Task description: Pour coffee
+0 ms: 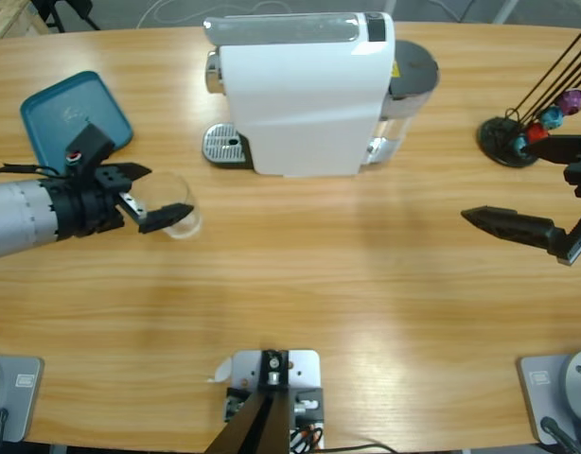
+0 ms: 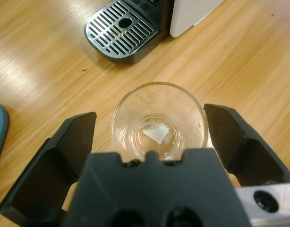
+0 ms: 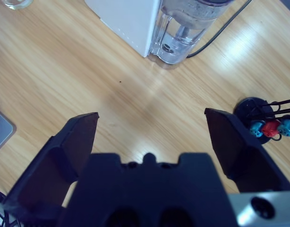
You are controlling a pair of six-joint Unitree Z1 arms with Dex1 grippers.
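The clear glass [image 2: 157, 125] stands upright, apparently empty, between the left gripper's [image 2: 152, 137] spread jaws, untouched.

Teal tray [image 1: 75, 113], white coffee machine [image 1: 300, 99]

bright, even overhead light, soft glare streaks on the table [image 3: 149, 90] (wrist views sharp).
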